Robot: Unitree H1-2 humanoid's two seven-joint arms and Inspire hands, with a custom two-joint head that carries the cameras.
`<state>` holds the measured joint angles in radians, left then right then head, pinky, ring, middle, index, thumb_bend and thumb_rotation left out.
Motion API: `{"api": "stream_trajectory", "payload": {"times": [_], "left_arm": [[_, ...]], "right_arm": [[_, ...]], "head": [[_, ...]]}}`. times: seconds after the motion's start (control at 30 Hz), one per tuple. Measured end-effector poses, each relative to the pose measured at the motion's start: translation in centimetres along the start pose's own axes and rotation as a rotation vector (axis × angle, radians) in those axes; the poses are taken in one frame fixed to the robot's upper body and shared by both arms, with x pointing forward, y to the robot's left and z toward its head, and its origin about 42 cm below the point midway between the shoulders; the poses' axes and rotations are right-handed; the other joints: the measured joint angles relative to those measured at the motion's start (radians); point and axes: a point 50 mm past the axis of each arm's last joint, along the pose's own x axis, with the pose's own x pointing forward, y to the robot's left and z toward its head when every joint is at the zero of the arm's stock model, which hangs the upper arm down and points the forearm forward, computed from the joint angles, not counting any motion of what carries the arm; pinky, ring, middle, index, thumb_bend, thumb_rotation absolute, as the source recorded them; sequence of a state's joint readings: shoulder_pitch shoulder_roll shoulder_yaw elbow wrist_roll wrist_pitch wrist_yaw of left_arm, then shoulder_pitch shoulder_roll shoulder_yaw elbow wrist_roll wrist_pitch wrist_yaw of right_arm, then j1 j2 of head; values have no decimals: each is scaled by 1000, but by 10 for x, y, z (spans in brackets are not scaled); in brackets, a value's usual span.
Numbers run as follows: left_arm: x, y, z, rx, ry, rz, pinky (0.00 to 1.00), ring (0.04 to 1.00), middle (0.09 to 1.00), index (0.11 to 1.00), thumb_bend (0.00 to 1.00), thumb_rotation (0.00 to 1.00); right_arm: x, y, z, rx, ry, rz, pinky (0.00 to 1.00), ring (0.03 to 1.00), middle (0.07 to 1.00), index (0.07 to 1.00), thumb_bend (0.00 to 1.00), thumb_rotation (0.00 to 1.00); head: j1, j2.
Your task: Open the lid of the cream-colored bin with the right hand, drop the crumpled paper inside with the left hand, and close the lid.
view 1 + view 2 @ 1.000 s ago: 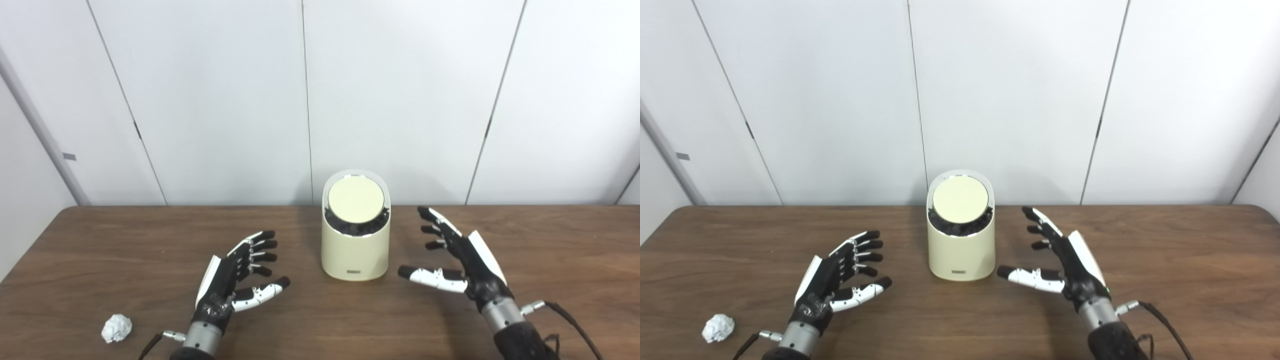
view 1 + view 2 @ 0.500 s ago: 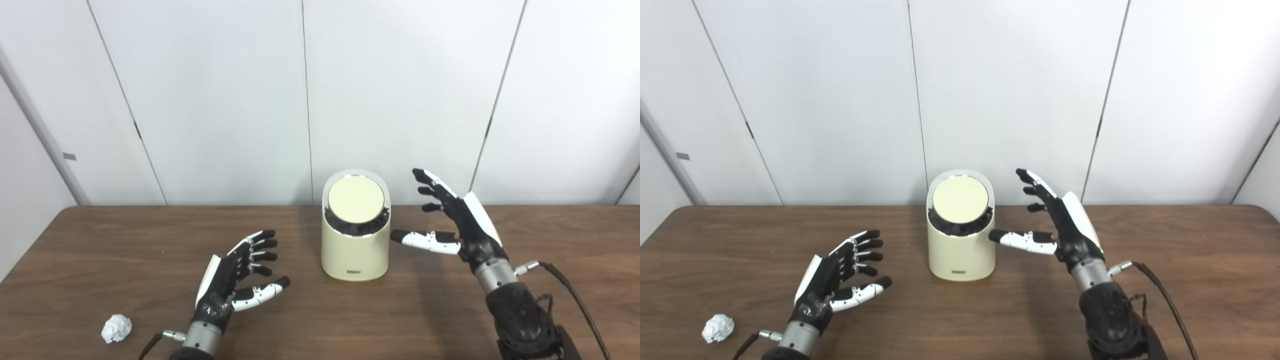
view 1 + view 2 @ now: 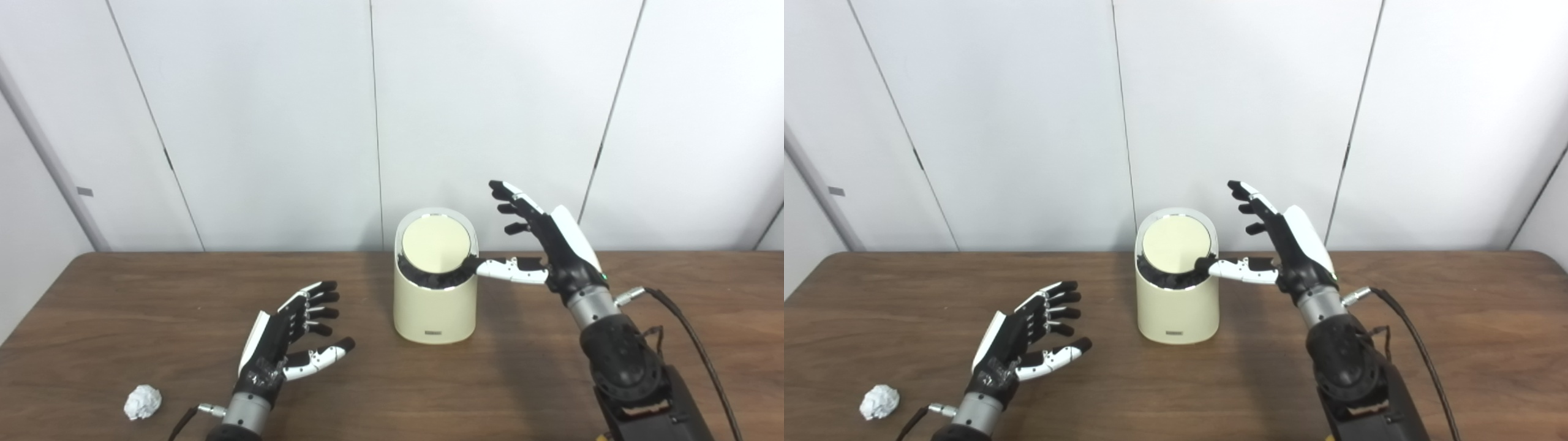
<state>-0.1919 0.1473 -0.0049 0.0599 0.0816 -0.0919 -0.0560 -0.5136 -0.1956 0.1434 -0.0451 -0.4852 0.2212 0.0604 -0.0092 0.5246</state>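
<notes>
Near the front left corner of the bench (image 3: 551, 367) the crumpled paper (image 3: 143, 402) is seen lying untouched, and just inward of it the left hand (image 3: 288, 340) is held spread and empty above the wood. Toward the middle of the back edge the cream-colored bin (image 3: 435, 306) stands upright with its round lid (image 3: 435, 244) seemingly shut, and the right hand (image 3: 542, 245), fingers splayed and nothing grasped, is placed beside it with the thumb laid at the lid's right rim. The lid-opening step is judged to be in hand; a press or lift at that rim is called for next, before the paper can be fetched.
</notes>
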Motion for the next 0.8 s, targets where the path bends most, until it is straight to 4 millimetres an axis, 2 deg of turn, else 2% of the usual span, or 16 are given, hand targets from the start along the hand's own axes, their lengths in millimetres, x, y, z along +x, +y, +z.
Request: {"api": "stream_trajectory", "payload": {"times": [0.17, 0.33, 0.47, 0.63, 0.8], "left_arm": [[0, -1, 0, 1, 0, -5, 615, 729, 800, 830, 622, 0], [0, -1, 1, 1, -3, -4, 615, 728, 798, 827, 627, 0], [0, -1, 1, 2, -3, -4, 614, 722, 799, 829, 629, 0], [0, -1, 1, 4, -3, -4, 612, 723, 800, 828, 625, 0], [0, -2, 2, 4, -6, -6, 610, 724, 800, 827, 622, 0]], "right_arm": [[11, -1, 14, -34, -27, 5, 654, 824, 886, 887, 759, 390], [22, 1, 25, -45, -33, 1, 640, 808, 881, 884, 759, 375], [25, 8, 27, -40, -21, 14, 649, 806, 879, 884, 751, 386], [29, 14, 20, -48, 8, 37, 649, 804, 876, 883, 744, 395], [31, 20, 18, -66, 19, 45, 653, 811, 884, 885, 743, 365]], "head": [[0, 0], [0, 2], [0, 2], [0, 3], [2, 6]]}}
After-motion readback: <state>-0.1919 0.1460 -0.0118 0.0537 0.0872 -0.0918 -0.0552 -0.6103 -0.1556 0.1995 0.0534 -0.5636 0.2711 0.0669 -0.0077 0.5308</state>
